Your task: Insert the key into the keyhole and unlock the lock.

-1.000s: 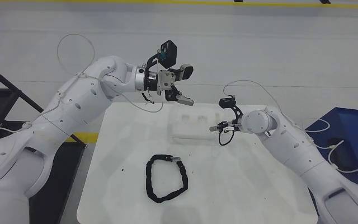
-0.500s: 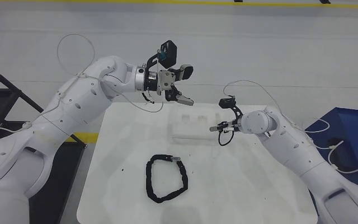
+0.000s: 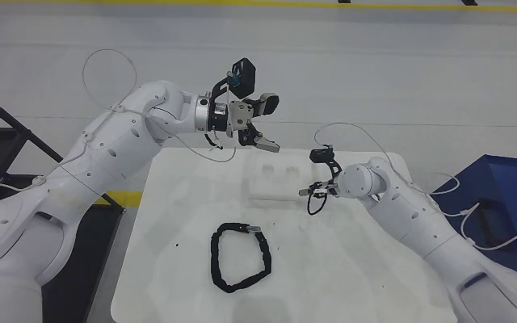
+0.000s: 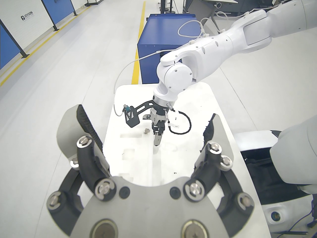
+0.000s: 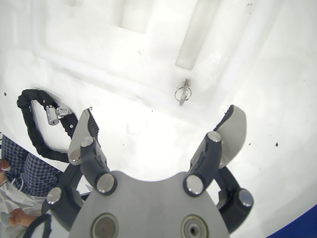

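A black chain lock [image 3: 239,257] lies coiled on the white table [image 3: 347,274], nearer the front. In the right wrist view its silver lock cylinder [image 5: 52,116] shows its keyhole end. The small metal key [image 5: 183,92] on its ring rests on the lip of a white foam tray [image 5: 99,50]. My right gripper [image 5: 158,117] hovers open just short of the key, nothing between its fingers. In the top view the right gripper [image 3: 304,192] sits at the tray's right end. My left gripper [image 3: 273,123] hangs open, high over the table's far edge, holding nothing.
The foam tray [image 3: 275,187] has several recesses and sits at the table's back middle. A black cable loop [image 4: 182,125] hangs off the right wrist. A blue cabinet [image 4: 163,30] stands on the floor beyond the table's right side.
My right arm has shifted left and slightly down, bringing its gripper closer to the tray's end. The left arm and the chain lock have stayed put.
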Action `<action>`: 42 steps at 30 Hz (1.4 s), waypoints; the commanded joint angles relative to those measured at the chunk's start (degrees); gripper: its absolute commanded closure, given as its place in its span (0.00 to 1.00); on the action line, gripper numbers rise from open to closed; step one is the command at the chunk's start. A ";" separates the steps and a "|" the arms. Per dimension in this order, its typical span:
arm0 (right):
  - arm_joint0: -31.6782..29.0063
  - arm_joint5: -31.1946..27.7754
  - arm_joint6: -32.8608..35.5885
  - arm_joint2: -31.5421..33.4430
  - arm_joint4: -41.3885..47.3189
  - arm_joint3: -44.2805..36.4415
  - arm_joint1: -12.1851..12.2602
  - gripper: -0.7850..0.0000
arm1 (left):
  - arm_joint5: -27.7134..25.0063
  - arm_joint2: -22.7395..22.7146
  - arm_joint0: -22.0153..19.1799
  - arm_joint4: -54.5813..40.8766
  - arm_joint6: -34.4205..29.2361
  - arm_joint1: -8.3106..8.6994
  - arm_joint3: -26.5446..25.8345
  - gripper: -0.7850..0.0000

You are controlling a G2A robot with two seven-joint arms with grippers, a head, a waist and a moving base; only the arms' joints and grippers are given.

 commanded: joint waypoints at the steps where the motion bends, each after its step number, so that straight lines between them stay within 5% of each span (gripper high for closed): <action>1: 0.09 0.83 -0.15 -0.21 -0.04 0.50 -0.42 0.14 | 0.00 0.00 0.00 0.00 -0.01 0.00 0.00 0.00; 5: 0.24 2.39 -0.82 -0.78 -0.84 1.56 -1.30 0.33 | 0.00 0.00 0.00 0.00 -0.01 0.00 0.00 0.00; 14: 0.63 6.38 -1.52 -0.85 -2.77 4.11 -2.66 0.57 | 0.00 0.00 0.00 0.00 -0.01 0.00 0.00 0.00; 29: 0.21 6.88 -1.83 -0.06 -3.42 7.24 -4.34 0.86 | 0.00 0.00 0.00 0.00 -0.01 0.00 0.00 0.00; 37: 0.27 7.27 -3.14 0.25 -3.29 10.13 -5.57 0.85 | 0.00 0.00 0.00 0.00 -0.01 0.00 0.00 0.00; 42: 0.59 7.05 -3.42 0.63 -3.68 11.24 -6.10 1.00 | 0.00 0.00 0.00 0.00 -0.01 0.00 0.00 0.00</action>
